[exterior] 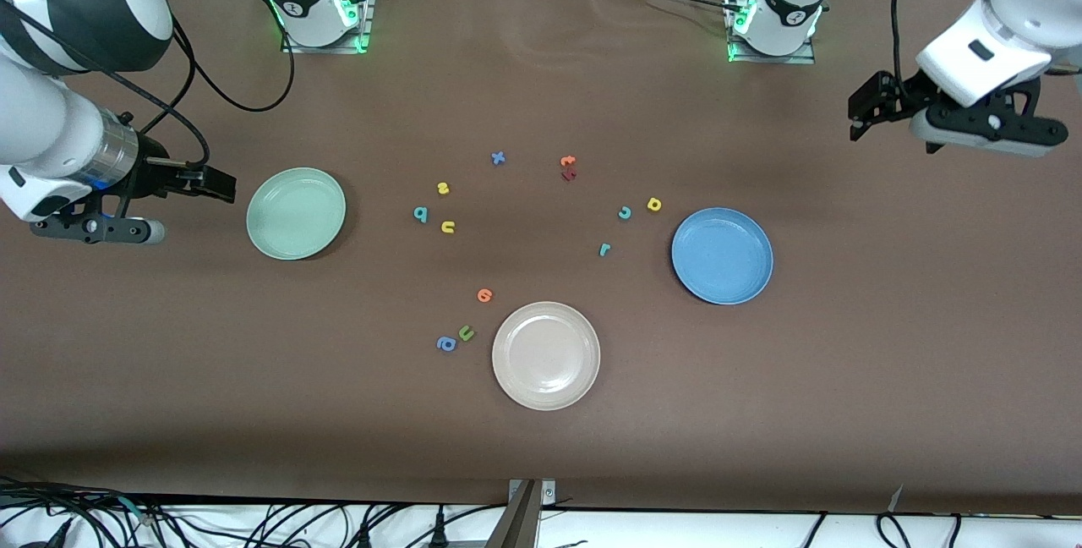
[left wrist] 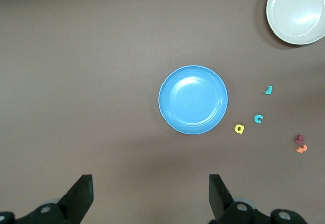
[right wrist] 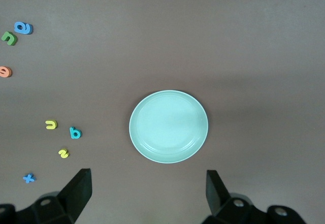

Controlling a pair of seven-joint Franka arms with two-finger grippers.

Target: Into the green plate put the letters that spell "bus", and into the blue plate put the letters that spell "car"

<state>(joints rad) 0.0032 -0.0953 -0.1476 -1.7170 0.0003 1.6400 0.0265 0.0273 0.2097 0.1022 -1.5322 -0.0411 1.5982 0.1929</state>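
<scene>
The green plate (exterior: pixel 296 214) lies toward the right arm's end, the blue plate (exterior: pixel 722 255) toward the left arm's end. Yellow "s" (exterior: pixel 443 188), teal "b" (exterior: pixel 420 214) and yellow "u" (exterior: pixel 448 227) sit together on the table beside the green plate. Teal "c" (exterior: pixel 625 212), yellow "a" (exterior: pixel 653 205) and teal "r" (exterior: pixel 604 249) lie beside the blue plate. My right gripper (right wrist: pixel 147 191) hangs open and empty above bare table next to the green plate (right wrist: pixel 168 126). My left gripper (left wrist: pixel 151 193) hangs open and empty high beside the blue plate (left wrist: pixel 193 99).
A beige plate (exterior: pixel 546 355) lies nearer the front camera, between the two plates. Beside it are an orange letter (exterior: pixel 484 295), a green "u" (exterior: pixel 466 332) and a blue "a" (exterior: pixel 445 344). A blue "x" (exterior: pixel 498 158), an orange "t" (exterior: pixel 568 161) and a dark red letter (exterior: pixel 568 175) lie farther back.
</scene>
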